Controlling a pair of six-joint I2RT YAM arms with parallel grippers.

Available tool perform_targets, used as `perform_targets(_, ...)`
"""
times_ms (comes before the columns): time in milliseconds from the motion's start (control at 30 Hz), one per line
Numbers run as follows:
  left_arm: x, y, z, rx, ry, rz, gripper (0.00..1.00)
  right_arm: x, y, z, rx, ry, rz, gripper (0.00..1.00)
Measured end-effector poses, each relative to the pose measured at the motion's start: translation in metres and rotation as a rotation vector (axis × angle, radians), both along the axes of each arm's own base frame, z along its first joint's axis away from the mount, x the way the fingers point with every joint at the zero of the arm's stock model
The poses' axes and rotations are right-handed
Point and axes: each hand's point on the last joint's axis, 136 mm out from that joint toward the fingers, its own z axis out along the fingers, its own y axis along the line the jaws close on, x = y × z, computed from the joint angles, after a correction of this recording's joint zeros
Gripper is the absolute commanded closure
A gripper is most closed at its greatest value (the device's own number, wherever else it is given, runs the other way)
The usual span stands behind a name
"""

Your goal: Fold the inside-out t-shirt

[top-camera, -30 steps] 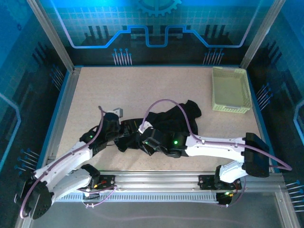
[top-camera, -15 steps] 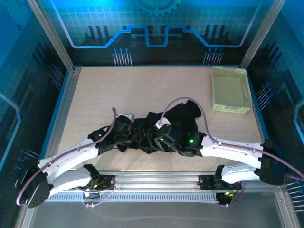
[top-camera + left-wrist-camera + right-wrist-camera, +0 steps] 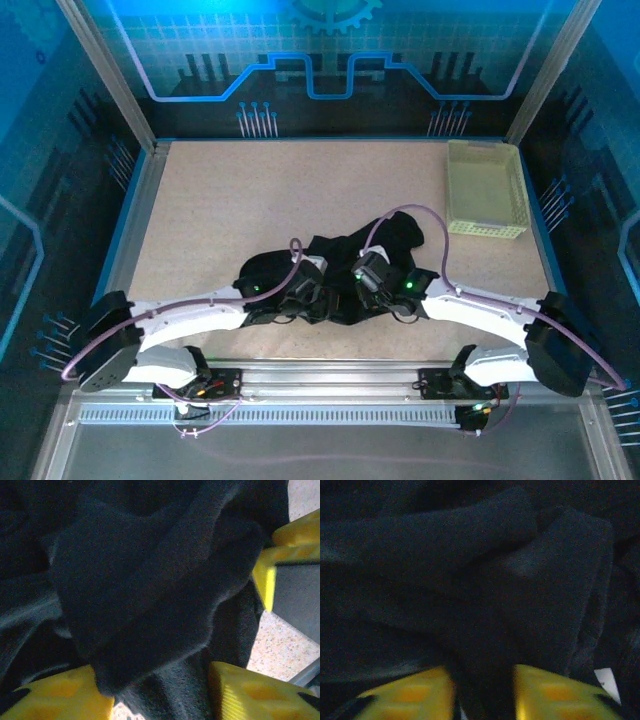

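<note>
Cloth fills the gap of your left gripper [image 3: 160,692]. Its yellow fingers [image 3: 55,697] stand about half apart and are still closing around a thick bunch of the inside-out t-shirt [image 3: 395,235], which humps up dark and wrinkled just ahead of them.

Your right gripper [image 3: 485,690] has its yellow fingers much nearer each other, with a narrow fold of the same black fabric rising between them. You cannot tell from the wrist view whether that fold is clamped tight or merely sitting in the gap. A small white patch [image 3: 607,680] shows among the cloth just to the right of that gripper.

From above, your two grippers meet nose to nose over the near middle of the table [image 3: 250,190], both sunk into the shirt. The shirt lies there as a crumpled black heap, stretching from the left wrist across to a lobe behind the right wrist. The pale yellow-green basket [image 3: 486,230] stands well apart from it, at the far right corner.
</note>
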Motion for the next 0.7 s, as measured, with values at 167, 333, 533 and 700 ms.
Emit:
perform_targets(167,0.003,-0.003,-0.005,0.011,-0.006,-0.010,0.79,0.009,-0.002,0.006,0.012,-0.010,-0.015,1.00)
perform_targets(333,0.004,-0.006,-0.005,-0.007,-0.013,-0.019,0.95,0.020,-0.013,0.012,0.032,-0.011,-0.070,0.94)
perform_targets(533,-0.011,-0.010,-0.021,-0.068,0.019,-0.074,1.00,0.015,-0.033,0.004,-0.027,0.024,-0.135,0.57)
perform_targets(700,-0.023,-0.007,-0.022,-0.127,0.015,-0.106,1.00,-0.010,-0.030,0.010,-0.064,0.034,-0.075,0.58)
